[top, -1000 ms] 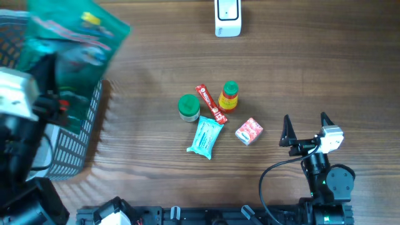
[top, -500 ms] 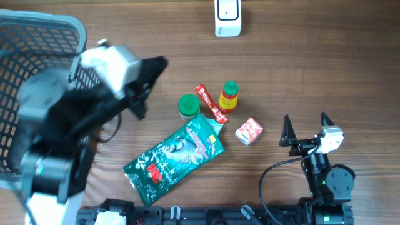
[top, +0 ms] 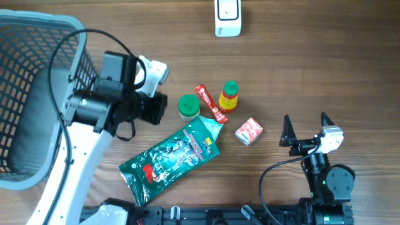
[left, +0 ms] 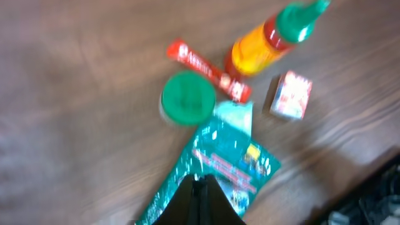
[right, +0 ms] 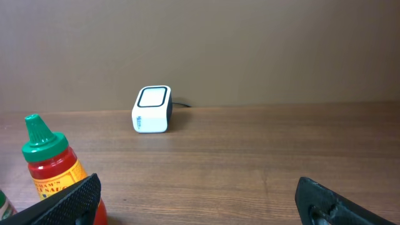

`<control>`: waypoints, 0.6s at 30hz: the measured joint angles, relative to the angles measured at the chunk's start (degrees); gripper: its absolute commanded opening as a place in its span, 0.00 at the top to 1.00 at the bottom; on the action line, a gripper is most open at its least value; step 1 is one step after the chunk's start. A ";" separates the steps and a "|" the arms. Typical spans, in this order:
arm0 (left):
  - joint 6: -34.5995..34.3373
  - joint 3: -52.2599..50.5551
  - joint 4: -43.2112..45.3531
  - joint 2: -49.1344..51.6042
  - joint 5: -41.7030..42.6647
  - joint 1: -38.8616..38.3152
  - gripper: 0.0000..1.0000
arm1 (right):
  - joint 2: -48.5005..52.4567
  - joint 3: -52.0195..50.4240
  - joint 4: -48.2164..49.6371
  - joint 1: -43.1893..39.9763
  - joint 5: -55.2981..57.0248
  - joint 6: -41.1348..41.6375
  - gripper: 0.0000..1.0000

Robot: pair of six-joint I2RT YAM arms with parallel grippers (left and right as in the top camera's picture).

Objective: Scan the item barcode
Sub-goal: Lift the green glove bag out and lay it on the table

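Now: the wooden bench (top: 312,56) carries a grey mesh basket (top: 37,94) at its left edge. The green foil bag (top: 172,159) lies flat, front of centre. The left hand (left: 199,187) is pressed together above the bag. The right hand (top: 306,128) is spread wide, front right. A white scanner (top: 227,17) stands at the far edge. A green-lidded jar (top: 189,107) sits near the bag's upper corner.

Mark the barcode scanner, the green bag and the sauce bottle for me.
Barcode scanner (top: 227,17): overhead view, on its white top face.
Green bag (top: 172,156): overhead view, middle of its printed front.
Sauce bottle (right: 56,176): right wrist view, on the label below the green cap.
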 measured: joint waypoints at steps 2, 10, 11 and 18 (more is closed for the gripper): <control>-0.44 -1.05 -1.60 0.92 -0.13 0.00 0.96 | 0.00 0.00 0.00 0.00 0.00 0.00 0.00; -1.29 -17.27 7.54 1.57 -0.48 -2.71 0.96 | 0.00 0.00 -0.02 0.00 0.02 0.00 0.00; -1.46 -18.47 8.79 1.66 -0.50 -3.17 0.96 | 0.00 0.00 -0.02 0.00 0.00 0.00 0.00; -1.86 -19.52 28.30 1.44 -0.66 -3.89 0.14 | 0.00 0.00 0.00 0.00 0.02 0.00 0.00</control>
